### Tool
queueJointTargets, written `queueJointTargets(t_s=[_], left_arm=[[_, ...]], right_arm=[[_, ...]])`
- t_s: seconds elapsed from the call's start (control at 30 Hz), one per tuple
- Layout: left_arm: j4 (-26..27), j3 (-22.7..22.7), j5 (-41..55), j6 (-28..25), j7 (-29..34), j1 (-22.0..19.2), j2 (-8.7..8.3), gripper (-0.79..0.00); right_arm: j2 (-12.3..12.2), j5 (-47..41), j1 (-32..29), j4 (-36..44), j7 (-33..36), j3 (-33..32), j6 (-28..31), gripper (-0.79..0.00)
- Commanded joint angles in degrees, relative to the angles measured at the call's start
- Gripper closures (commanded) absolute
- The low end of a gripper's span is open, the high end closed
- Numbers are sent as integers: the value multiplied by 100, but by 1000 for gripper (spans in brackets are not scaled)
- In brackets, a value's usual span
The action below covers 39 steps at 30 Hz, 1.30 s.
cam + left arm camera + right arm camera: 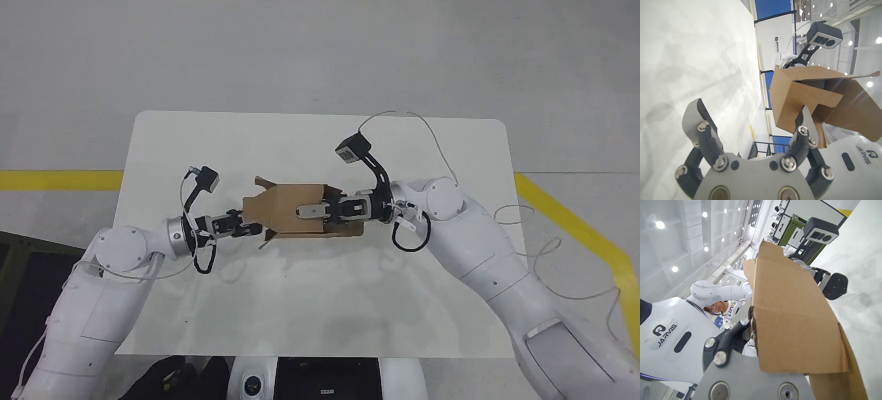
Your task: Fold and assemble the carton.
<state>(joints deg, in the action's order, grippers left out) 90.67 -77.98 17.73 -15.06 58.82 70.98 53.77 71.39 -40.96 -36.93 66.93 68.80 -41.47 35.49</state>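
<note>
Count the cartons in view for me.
1. The carton is over the middle of the table, between the arms: the open left gripper at one end, the right gripper reaching over it from the other. None seems hidden.

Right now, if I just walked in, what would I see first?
A brown carton, half-folded with flaps sticking out, is held up over the middle of the white table. The left claw gapes wide open at one end of it. The right claw lies over the other end.
</note>
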Motion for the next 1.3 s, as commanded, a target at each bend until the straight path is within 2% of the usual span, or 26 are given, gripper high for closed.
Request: queueJointTargets(t_s=[0.0, 0.73, 1.03, 1.27], left_arm=[[-10, 23, -3, -11, -2, -20, 4, -785], [-157, 89, 44, -32, 46, -209, 18, -785], [-176, -52, -143, -56, -64, -89, -12, -785], [23, 90, -495, -34, 182, 77, -34, -785]], right_arm=[[11, -46, -6, 50, 29, 35, -29, 0], [74, -155, 44, 78, 107, 186, -107, 0], [52, -77, 76, -341, -169, -20, 169, 0], [65, 102, 61, -602, -474, -135, 473, 0]])
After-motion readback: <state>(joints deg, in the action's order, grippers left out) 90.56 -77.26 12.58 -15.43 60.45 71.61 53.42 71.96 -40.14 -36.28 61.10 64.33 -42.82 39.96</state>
